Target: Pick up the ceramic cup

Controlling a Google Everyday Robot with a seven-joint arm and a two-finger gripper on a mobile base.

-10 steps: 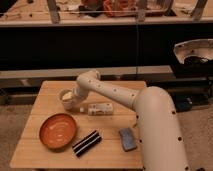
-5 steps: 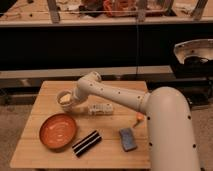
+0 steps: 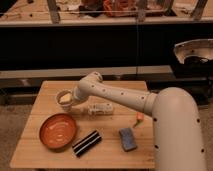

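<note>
I have the arm reaching across the table (image 3: 45, 145) from the right, forearm running right to left. The tool (image 3: 71, 100) sits at the cup (image 3: 64, 97), on its right side, in the far-left part of the table. Whether the tool is spread or pinching the rim I cannot tell; the wrist hides that. The cup stands upright, pale yellow inside showing, just behind the orange bowl (image 3: 58, 131) and left of the white bottle (image 3: 100, 109).

Key relation: cup lies directly left of the tool, touching or nearly so. My judgement: the grasp stage is in hand, lift not yet confirmed.

Also noted: black striped bar (image 3: 87, 143), blue sponge (image 3: 128, 139), small orange piece (image 3: 139, 118), all well apart from the cup.
</note>
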